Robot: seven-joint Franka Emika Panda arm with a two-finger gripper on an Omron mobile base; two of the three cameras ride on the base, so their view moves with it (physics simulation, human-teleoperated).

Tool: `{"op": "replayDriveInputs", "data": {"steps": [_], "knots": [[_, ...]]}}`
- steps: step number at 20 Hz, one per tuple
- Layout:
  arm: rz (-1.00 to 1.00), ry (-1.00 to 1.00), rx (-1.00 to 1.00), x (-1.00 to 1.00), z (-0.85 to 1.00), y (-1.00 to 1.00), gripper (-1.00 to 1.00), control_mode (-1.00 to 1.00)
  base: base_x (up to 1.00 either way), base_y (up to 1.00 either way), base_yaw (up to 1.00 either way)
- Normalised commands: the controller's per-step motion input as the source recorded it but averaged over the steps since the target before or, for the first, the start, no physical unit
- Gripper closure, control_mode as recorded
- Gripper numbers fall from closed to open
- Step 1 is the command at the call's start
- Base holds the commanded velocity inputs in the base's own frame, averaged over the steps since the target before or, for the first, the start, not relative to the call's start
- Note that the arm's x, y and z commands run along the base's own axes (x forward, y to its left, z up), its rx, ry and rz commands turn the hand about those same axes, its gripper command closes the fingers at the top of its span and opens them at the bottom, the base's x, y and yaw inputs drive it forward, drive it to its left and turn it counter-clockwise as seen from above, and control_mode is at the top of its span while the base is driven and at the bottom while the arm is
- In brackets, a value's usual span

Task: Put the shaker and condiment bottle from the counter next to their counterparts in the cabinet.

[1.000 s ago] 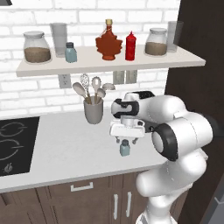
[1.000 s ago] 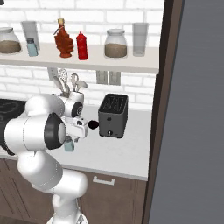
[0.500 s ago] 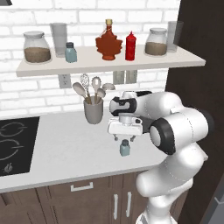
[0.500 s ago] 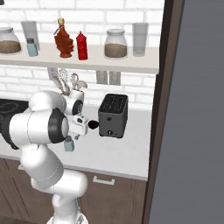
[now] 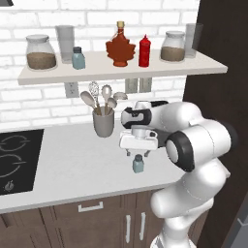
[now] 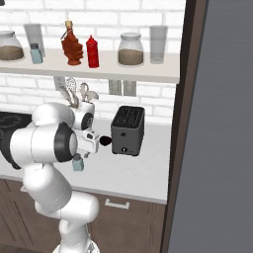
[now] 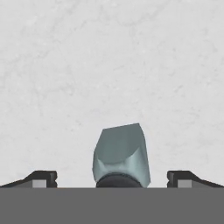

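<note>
gripper (image 5: 138, 153) spread wide, holding nothing, pointing straight down over the shaker (image 5: 138, 163) — upright, long axis vertical, directly below and centred between the fingertips (image 7: 41, 178). stands on the counter (image 5: 77, 169) near its front edge. since half a second back, hardly moved, still above the cap.

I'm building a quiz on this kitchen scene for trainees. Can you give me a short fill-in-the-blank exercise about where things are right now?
1. The hand hangs over the shaker with its jaws ____.
2. That shaker stands on the ____.
3. On the shelf, the red condiment bottle stands beside the ____-shaped bottle.
4. The utensil holder is ____ in colour.

Missing words: open; counter; maple-leaf; grey
</note>
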Motion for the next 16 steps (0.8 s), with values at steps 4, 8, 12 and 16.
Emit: {"op": "replayDriveInputs", "data": {"steps": [4,8,12,16], "knots": [[0.0,-0.03,0.0,-0.23,0.0,0.0,-1.0,-1.0,0.0,0.0,0.0],[0.0,-0.04,0.0,-0.24,0.0,0.0,-1.0,-1.0,0.0,0.0,0.0],[0.0,-0.04,0.0,-0.03,0.0,0.0,-1.0,-1.0,0.0,0.0,0.0],[0.0,-0.04,0.0,0.0,0.0,0.0,-1.0,-1.0,0.0,0.0,0.0]]}}
